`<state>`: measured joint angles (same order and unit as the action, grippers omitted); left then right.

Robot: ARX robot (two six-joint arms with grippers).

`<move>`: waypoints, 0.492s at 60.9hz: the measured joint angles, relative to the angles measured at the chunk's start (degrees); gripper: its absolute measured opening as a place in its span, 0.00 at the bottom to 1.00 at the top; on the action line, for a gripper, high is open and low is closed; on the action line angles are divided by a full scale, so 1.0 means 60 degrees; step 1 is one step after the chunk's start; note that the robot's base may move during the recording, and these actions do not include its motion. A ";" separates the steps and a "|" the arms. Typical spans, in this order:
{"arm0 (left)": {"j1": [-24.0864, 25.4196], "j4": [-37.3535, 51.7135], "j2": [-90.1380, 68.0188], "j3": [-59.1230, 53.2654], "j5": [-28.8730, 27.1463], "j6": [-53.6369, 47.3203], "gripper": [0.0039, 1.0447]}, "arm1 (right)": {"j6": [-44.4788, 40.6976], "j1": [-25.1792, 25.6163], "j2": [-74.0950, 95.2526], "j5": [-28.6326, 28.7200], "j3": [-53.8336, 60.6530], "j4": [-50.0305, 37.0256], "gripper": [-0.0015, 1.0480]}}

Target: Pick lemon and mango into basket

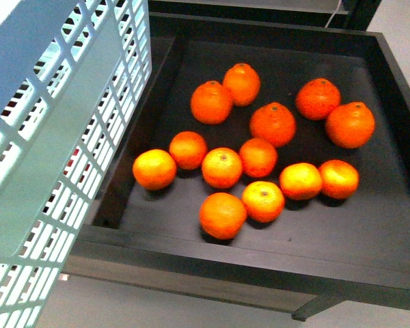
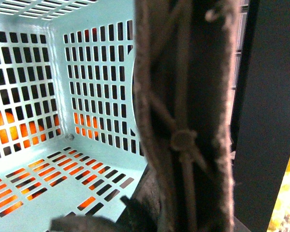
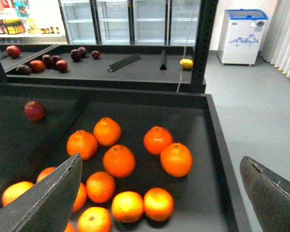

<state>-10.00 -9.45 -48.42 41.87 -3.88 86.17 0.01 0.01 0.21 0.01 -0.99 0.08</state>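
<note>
Right claw [image 3: 160, 159] — 2 fingers [image 3: 48, 198] spread wide apart.

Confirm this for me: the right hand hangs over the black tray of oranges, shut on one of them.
Not quite. The right hand is open, not shut on an orange: its fingers stand wide apart and hold nothing. It does hang over the black tray of oranges. The right wrist view shows this.

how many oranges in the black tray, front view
13. Five round bright-orange oranges at the far end of the black tray, six across its middle, two nearest the camera. The light turquoise slotted plastic basket may hide more at the left.
</note>
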 joint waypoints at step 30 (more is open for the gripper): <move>0.0000 0.0000 0.0000 0.0007 0.0004 0.0000 0.04 | 0.0004 0.0000 0.0004 -0.0018 0.0000 -0.0004 0.92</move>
<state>-10.00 -9.45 -48.42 41.91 -3.86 86.17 0.03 0.01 0.23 -0.10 -0.99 0.05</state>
